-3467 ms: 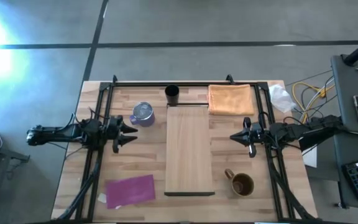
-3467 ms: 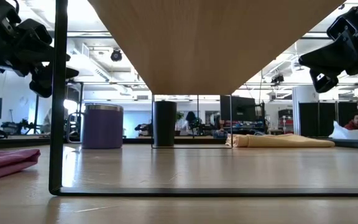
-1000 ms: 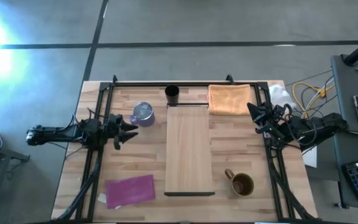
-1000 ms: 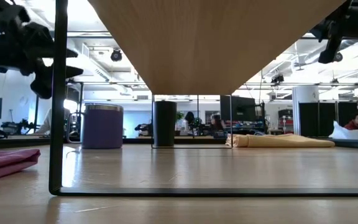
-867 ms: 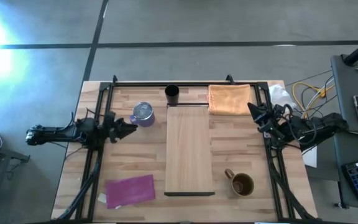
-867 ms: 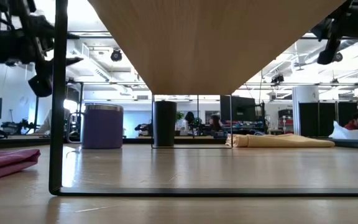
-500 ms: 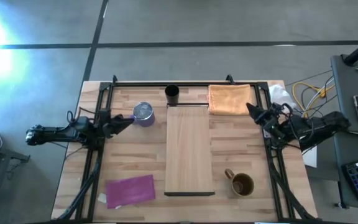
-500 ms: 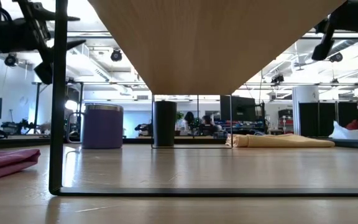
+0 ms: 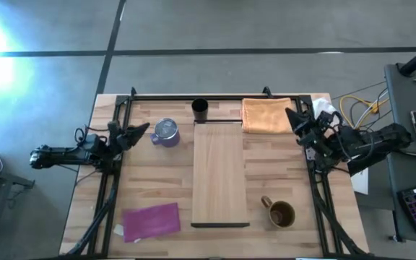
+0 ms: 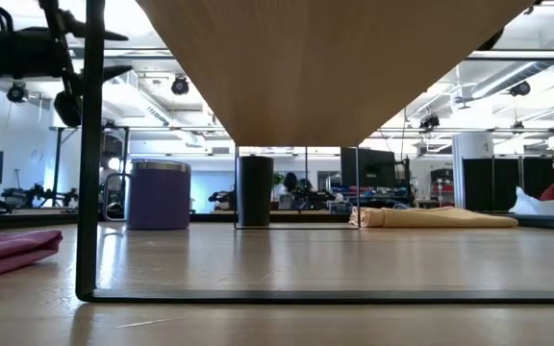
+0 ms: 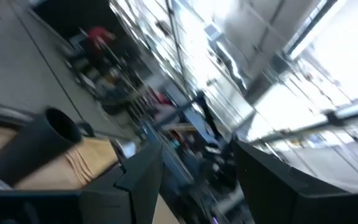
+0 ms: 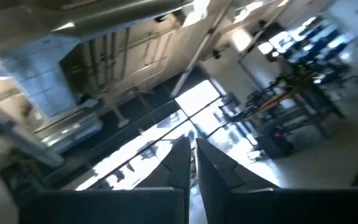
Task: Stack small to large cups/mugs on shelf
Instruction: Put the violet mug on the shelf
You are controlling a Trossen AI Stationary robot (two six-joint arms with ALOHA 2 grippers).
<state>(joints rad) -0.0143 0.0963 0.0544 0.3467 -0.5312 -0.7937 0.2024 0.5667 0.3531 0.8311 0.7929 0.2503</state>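
Note:
The purple mug [image 9: 166,132] stands on its base at the far left of the table. The small black cup [image 9: 200,110] stands at the far end of the light-wood shelf [image 9: 220,173]. The brown mug [image 9: 280,213] stands near the shelf's right side, at the near end. My left gripper [image 9: 140,131] is open, raised and tipped up, just left of the purple mug. My right gripper [image 9: 292,115] is shut and empty, raised beside the orange cloth [image 9: 268,115]. In the left wrist view the black cup [image 11: 36,143] shows past the open fingers.
A folded purple cloth [image 9: 152,220] lies at the near left. The orange cloth lies at the far right, next to the shelf. Black frame rails [image 9: 118,166] run along both sides of the table. White tissue and cables [image 9: 327,112] lie off the far right corner.
My left gripper has risen, tipped upward and gone toward the table's far edge, ending beside the purple mug. My right gripper has risen and gone a little toward the far edge, leaving the low view. The cups and the shelf have stayed in place.

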